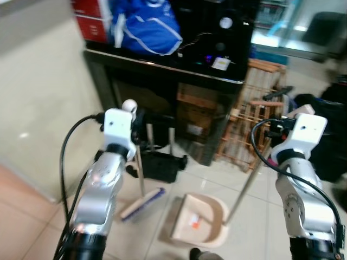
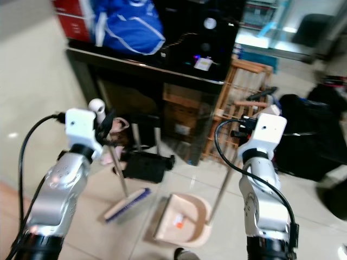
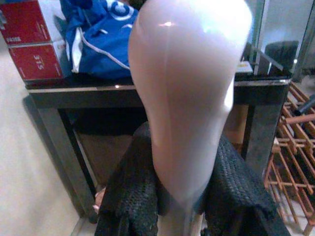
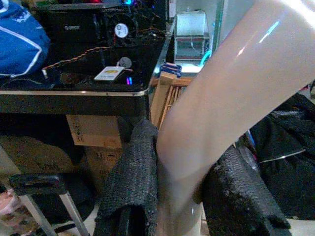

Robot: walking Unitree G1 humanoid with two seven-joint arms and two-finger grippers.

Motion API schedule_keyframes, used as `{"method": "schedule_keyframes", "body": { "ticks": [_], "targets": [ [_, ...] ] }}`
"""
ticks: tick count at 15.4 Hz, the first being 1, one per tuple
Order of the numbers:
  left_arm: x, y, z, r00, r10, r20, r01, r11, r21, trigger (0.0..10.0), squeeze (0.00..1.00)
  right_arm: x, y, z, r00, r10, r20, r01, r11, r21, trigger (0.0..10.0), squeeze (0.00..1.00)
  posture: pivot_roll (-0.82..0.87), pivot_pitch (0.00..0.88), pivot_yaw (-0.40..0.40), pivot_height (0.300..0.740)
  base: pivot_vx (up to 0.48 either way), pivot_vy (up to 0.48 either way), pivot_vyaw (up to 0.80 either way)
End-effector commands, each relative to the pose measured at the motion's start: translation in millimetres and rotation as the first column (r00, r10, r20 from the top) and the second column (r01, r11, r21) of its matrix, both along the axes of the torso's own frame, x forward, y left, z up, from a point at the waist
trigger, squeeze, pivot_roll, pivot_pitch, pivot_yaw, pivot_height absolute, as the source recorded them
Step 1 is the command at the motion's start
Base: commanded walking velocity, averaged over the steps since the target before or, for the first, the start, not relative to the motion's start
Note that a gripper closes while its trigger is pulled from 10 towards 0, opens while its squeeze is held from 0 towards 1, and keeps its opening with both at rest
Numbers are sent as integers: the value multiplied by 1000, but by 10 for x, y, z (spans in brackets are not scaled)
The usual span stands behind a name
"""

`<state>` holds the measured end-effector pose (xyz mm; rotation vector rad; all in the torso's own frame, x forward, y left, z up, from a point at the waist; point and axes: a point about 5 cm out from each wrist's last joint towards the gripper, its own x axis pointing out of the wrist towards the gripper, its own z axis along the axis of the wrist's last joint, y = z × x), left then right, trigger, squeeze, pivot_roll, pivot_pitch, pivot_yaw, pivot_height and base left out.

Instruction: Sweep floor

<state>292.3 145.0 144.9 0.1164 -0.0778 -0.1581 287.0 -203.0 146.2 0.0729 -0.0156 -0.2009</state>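
Your left pincer pinched the top of the broom handle, whose shaft slanted down to the head on the floor, just left of the dustpan. Your right pincer clamped the dustpan's pole. A black surface and wooden rack stood close behind

A lived-in home corner — tiled floor, black table piled with a blue bag, wooden rack alongside.
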Motion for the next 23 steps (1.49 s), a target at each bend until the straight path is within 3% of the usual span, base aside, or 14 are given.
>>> {"method": "schedule_keyframes", "body": {
  "ticks": [1,4,6,7,8,10,12,13,16,17,19,23],
  "targets": [
    [-24,32,95,1000,-4,29,3,1000,7,10000,0,40,14,75,1000,21,19,-21,1000,5,10000,0,45,0,-11,740,0,0,-800],
    [-25,8,44,998,-50,-36,49,998,-43,10000,0,24,4,52,1000,-3,-19,3,1000,3,10000,0,6,14,21,740,0,0,-800],
    [108,-34,93,999,-39,-5,39,999,18,10000,0,74,-83,136,999,-36,12,36,998,-41,10000,0,-6,26,38,740,0,0,-800],
    [147,-46,183,998,-58,24,58,998,-1,10000,0,104,-70,202,999,-18,37,21,997,-76,10000,0,-10,3,44,740,0,0,-800],
    [197,22,196,1000,-15,1,15,998,-63,10000,0,118,-52,273,999,-16,48,21,993,-117,10000,0,-7,25,40,740,0,0,-800],
    [156,87,310,1000,3,29,0,994,-109,10000,0,74,-33,221,999,-2,34,7,990,-142,10000,0,-16,31,23,740,0,0,-800],
    [80,115,170,1000,9,1,-9,1000,-7,10000,0,-20,-52,190,998,-56,17,58,986,-157,10000,0,-39,53,39,740,0,0,-800],
    [34,86,137,1000,8,-15,-8,999,-48,10000,0,-67,-35,211,998,-54,24,57,987,-147,10000,0,-41,61,49,740,0,0,-800],
    [-84,6,80,995,-83,-62,80,995,-51,10000,0,-145,-47,128,998,-61,-2,60,986,-155,10000,0,-16,37,52,740,0,0,-800],
    [-93,5,69,994,-80,-68,75,995,-72,10000,0,-166,-48,91,998,-68,-16,64,987,-147,10000,0,-4,14,48,740,0,0,-800],
    [-24,83,111,999,-25,-30,25,1000,4,10000,0,-145,-92,13,994,-93,-57,86,990,-109,10000,0,7,10,43,740,0,0,-800],
    [49,78,132,999,-35,-20,35,999,-12,10000,0,-90,-92,158,996,-85,-23,81,987,-139,10000,0,-20,5,45,740,0,0,-800]
  ]
}}
